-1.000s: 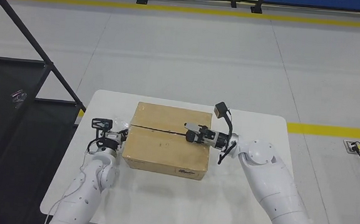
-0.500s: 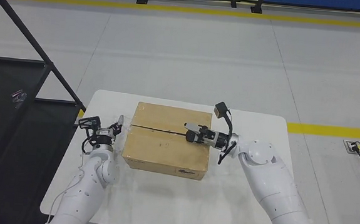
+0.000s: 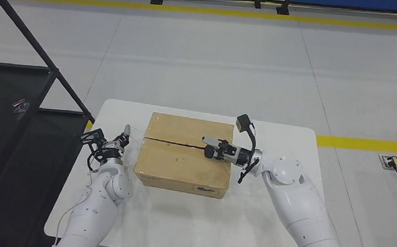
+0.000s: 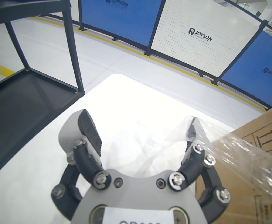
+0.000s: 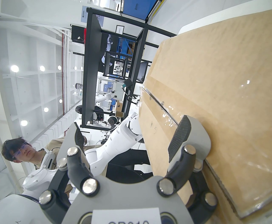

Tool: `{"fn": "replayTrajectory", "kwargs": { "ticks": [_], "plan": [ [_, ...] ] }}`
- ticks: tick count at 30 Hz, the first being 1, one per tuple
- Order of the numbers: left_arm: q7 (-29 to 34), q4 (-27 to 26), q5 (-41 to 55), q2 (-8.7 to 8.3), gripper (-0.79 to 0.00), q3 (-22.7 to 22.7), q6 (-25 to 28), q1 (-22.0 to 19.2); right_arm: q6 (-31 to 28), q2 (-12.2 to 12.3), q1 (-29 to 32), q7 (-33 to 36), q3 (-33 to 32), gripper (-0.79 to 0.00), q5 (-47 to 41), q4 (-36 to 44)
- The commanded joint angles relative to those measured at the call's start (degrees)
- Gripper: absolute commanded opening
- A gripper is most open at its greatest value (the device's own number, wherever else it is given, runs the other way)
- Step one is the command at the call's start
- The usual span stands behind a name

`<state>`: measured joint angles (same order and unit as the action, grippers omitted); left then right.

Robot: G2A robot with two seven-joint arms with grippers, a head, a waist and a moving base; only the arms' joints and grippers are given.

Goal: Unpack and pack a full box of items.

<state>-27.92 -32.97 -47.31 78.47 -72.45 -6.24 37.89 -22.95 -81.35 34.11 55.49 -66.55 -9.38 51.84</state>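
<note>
Flanking box (image 3: 182, 160) edges: left gripper (image 4: 138, 121) beside, right gripper (image 5: 129, 124) atop, both spread.

A robotics lab or test hall is indicated: a pale polished floor (image 3: 210, 62) marked with yellow tape lines (image 3: 192, 10), blue and white perforated partition panels (image 4: 184, 40) at twelve o'clock, and a black metal-frame rack (image 3: 9, 165) at nine o'clock.

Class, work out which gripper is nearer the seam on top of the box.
Right. The right gripper is over the box top, at one end of the seam. The left gripper is off the box, beside its other end, over the table.
</note>
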Motion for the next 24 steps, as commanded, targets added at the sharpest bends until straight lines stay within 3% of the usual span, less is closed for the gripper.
{"fn": "replayTrajectory", "kwargs": {
  "ticks": [1,11,24],
  "plan": [
    [-0.6,-0.4,0.7,0.2,0.0,-0.2,0.2,0.1,0.0,0.1,0.1,0.0,0.0,0.0,-0.2,0.0],
    [-4.4,-6.0,-0.1,0.18,0.0,-1.1,1.4,4.0,-0.4,0.4,0.2,-0.2,0.1,0.0,-1.1,-0.4],
    [-4.6,-20.4,2.0,-0.28,0.0,-5.2,0.2,11.8,-0.9,0.4,-0.6,-0.1,1.2,0.0,-2.3,-1.8]
  ]
}}
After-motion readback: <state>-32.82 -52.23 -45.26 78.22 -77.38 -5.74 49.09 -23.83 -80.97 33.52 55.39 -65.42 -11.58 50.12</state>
